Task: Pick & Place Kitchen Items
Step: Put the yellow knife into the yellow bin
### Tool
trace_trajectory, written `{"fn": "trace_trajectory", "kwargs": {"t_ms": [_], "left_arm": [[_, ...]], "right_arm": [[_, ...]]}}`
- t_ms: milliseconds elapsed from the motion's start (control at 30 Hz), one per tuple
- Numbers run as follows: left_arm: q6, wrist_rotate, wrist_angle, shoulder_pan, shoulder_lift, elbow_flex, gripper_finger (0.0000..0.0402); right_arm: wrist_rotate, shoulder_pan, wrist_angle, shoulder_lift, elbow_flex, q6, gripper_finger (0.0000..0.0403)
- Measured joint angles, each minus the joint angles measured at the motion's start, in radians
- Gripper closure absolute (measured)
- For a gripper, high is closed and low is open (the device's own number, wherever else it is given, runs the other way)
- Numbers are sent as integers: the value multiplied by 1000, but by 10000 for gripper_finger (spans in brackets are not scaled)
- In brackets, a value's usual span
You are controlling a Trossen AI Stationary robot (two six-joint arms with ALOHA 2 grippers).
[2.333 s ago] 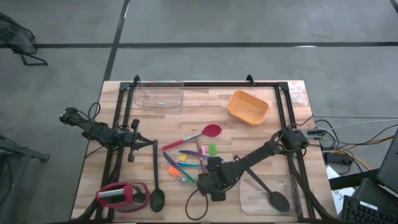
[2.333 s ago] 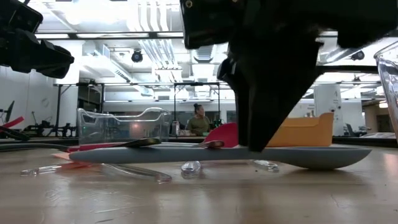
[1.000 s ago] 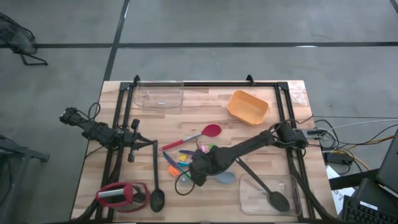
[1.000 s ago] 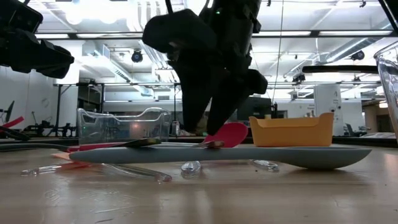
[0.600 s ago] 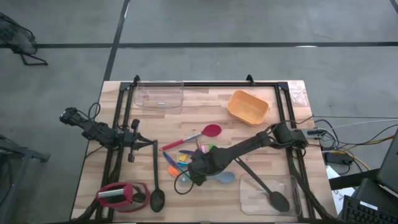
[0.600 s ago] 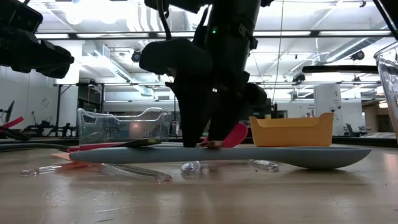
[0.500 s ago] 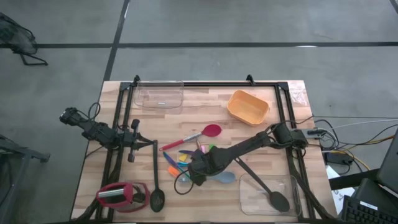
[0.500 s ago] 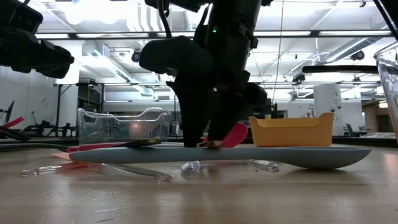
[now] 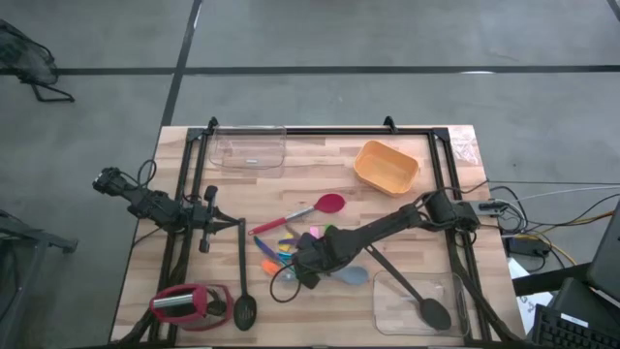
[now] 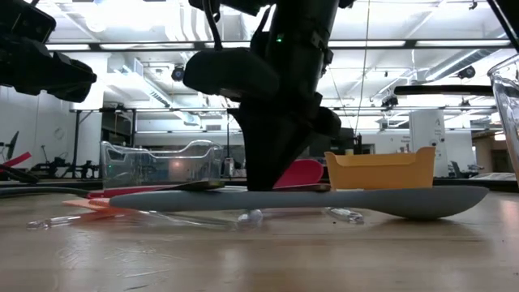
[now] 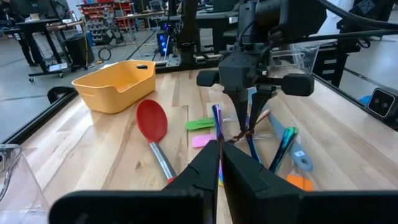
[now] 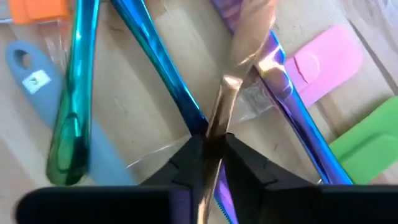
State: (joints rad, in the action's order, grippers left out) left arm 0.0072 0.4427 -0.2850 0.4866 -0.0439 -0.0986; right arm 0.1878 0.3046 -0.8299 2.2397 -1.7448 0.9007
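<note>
My right gripper (image 9: 307, 260) stands over the pile of kitchen items at mid-table, shut on a thin copper-coloured stick (image 12: 239, 68). Around it lie blue (image 12: 155, 56), green (image 12: 74, 87) and purple (image 12: 292, 106) sticks, pink (image 12: 323, 59), green (image 12: 367, 140) and orange (image 12: 46, 9) pieces, the grey-blue spoon (image 9: 349, 275) and the red-headed spatula (image 9: 327, 205). One black spoon (image 9: 243, 291) lies near the table's left side; the other (image 9: 418, 302) lies in a clear tub. My left gripper (image 11: 219, 163) is shut and empty at the table's left side (image 9: 206, 231). My right gripper pinches the copper-coloured stick (image 12: 219, 121) between its two fingers (image 12: 186, 155). The fingers come from above, pointing down. The stick runs out from the fingers across the blue and purple sticks, still low among the pile.
An orange tub (image 9: 386, 167) stands at the far right, a clear tub (image 9: 249, 150) at the far left, another clear tub (image 9: 455, 291) at the near right. A squat red-and-black object (image 9: 189, 305) sits at the near left. Black frame rails (image 9: 184, 223) run along the table's sides.
My right gripper has come down into the pile and shut on the copper-coloured stick. The grey-blue spoon has slid a little toward the table's right.
</note>
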Motion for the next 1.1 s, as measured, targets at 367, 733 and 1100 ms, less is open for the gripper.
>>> {"fn": "trace_trajectory", "kwargs": {"t_ms": [367, 733, 1100], "left_arm": [[0, 0, 0, 0, 0, 0, 378], [0, 0, 0, 0, 0, 0, 378], [0, 0, 0, 0, 0, 0, 378]], "right_arm": [[-2, 0, -1, -4, -1, -9, 380], [-10, 0, -5, -6, -1, 21, 296], [-35, 0, -2, 7, -1, 18, 224]]}}
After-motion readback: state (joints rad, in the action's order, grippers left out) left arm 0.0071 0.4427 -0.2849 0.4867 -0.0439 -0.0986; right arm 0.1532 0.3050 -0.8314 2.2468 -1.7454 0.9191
